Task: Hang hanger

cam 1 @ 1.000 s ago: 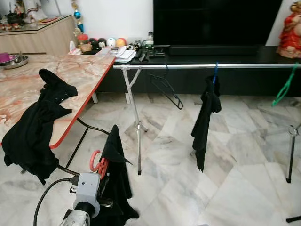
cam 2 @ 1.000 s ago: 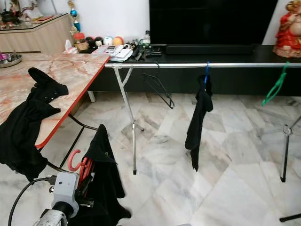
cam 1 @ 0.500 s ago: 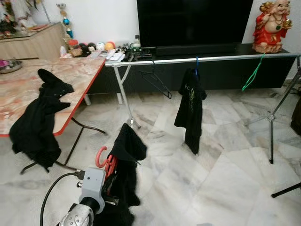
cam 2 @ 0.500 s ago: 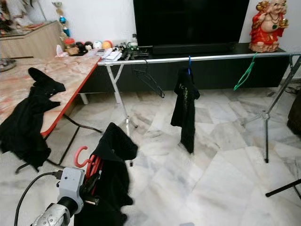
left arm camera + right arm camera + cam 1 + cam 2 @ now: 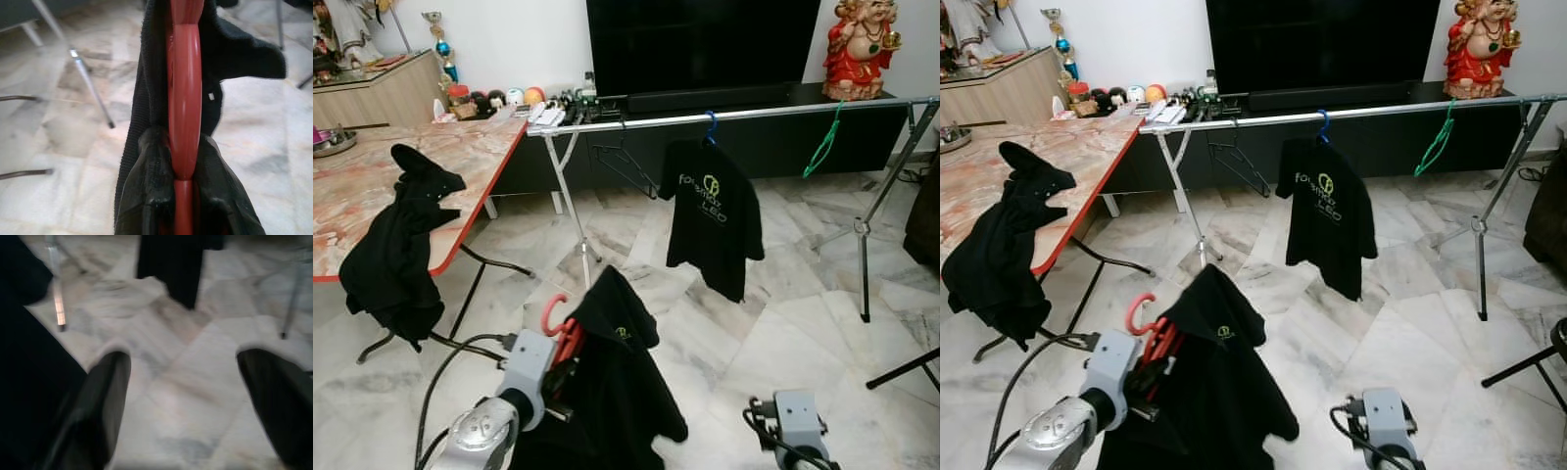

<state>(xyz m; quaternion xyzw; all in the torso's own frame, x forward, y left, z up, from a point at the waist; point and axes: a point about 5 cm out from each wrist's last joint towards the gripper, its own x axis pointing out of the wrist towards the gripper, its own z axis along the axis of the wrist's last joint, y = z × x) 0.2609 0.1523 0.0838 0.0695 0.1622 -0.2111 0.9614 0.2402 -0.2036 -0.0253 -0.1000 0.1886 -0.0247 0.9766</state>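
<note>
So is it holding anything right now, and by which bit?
The left gripper holds the red hanger, with a black shirt on it, near its hook; the right gripper holds nothing.

Right gripper (image 5: 183,406) fingers (image 5: 100,401) spread wide above marble floor (image 5: 186,382); black shirt (image 5: 171,264) hanging ahead.

Red hanger (image 5: 558,330): plastic, glossy, with a curved hook at its top. It stands roughly upright at about 7 o'clock in the head view, low and near. A black shirt (image 5: 619,392) with a small yellow-green chest logo is draped over it and hangs down below. In the left wrist view the hanger's neck (image 5: 184,122) runs straight away from the camera, with black fabric bunched against both sides of it.

Metal rail (image 5: 744,112): silver, horizontal, at 12 to 1 o'clock, well apart from the hanger.
</note>
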